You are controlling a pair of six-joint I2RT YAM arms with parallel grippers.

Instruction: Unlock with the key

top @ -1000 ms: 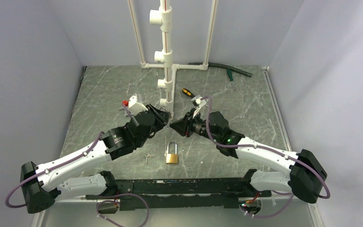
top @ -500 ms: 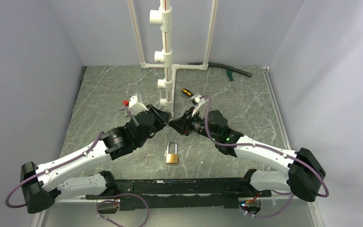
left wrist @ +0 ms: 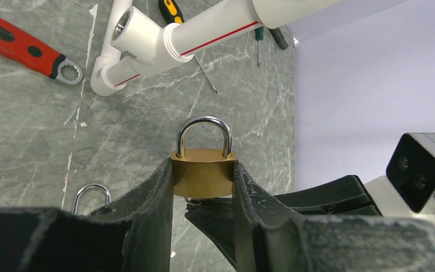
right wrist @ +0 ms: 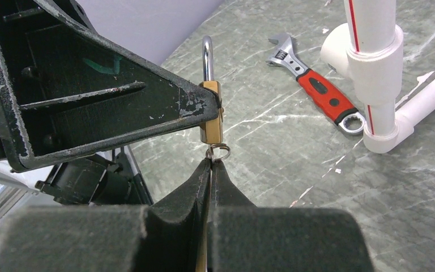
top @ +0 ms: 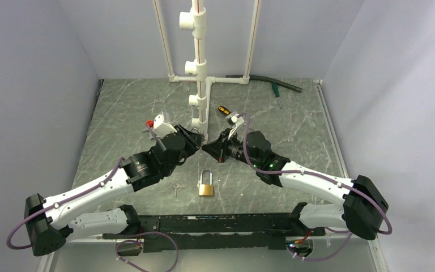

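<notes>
My left gripper (left wrist: 203, 168) is shut on a small brass padlock (left wrist: 203, 177), holding its body by the sides above the table with the shackle (left wrist: 204, 133) closed and pointing away. In the right wrist view the padlock (right wrist: 210, 122) hangs just ahead of my right gripper (right wrist: 211, 161). That gripper is shut on the key, which is almost wholly hidden between the pads. Only its small ring (right wrist: 221, 151) shows, right under the padlock's bottom face. In the top view the two grippers (top: 203, 145) meet tip to tip near the pipe's foot.
A larger brass padlock (top: 206, 185) and another small key (top: 176, 188) lie on the table between the arms. A red-handled wrench (right wrist: 317, 93), a white pipe frame (top: 199, 85), a black-and-orange screwdriver (top: 224, 111) and a black hose (top: 266, 83) lie behind.
My right gripper has closed fully on the key and edged a little left towards the held padlock. The left arm has not moved.
</notes>
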